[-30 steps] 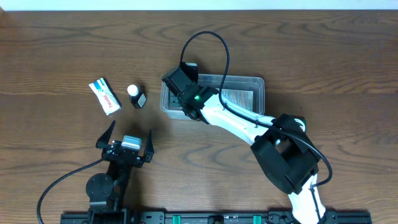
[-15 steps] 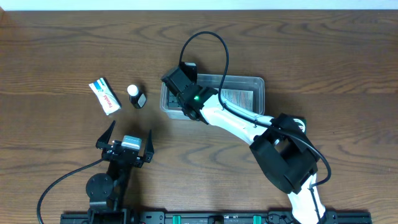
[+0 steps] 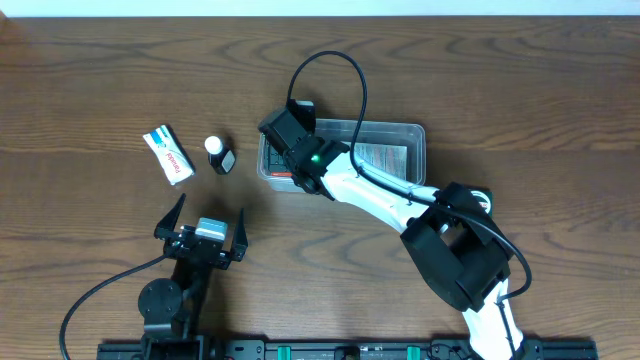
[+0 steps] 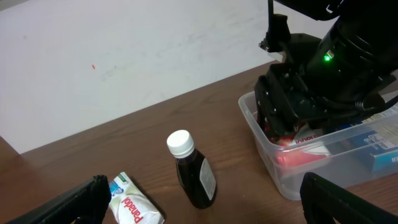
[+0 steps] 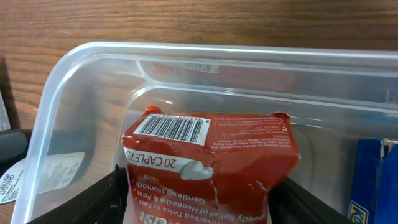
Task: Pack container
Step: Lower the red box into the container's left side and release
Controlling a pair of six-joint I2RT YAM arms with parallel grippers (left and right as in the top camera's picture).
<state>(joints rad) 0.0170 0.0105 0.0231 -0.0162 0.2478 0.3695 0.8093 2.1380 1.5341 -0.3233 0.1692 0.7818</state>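
Near the middle of the wooden table point(image 3: 520, 80), a little toward 1 o'clock in the overhead view, sits the container point(image 3: 392, 124). It is a clear rectangular plastic tub with rounded corners and a rolled rim, its long side running from 9 to 3 o'clock. The walls are see-through, so the wood grain shows through them. Toward its 3 o'clock end lie a blue and white box point(image 4: 380, 153) and what looks like a printed sheet.

The right gripper point(image 5: 202, 208) hangs over the tub's 9 o'clock end. Its jaws are narrowed onto a red packet point(image 5: 208, 155) printed with a barcode and "20 caplets", with a dark finger at each side. The packet is creased and sits low between the walls, near a rounded corner.

The step in hand appears to be setting this packet down. To do it well, the gripper should probably lower until the packet rests on the tub floor and only then let go. It should open modestly so the fingers do not push the thin wall, then rise straight up so the soft packet is not dragged out.

The left gripper point(image 3: 211, 210) waits at 7 o'clock from the tub, jaws spread wide and holding nothing. At 9 o'clock from the tub, well apart from it, a small dark bottle point(image 3: 219, 155) with a white cap and a white packet point(image 3: 168, 154) lie on the table, not yet packed.
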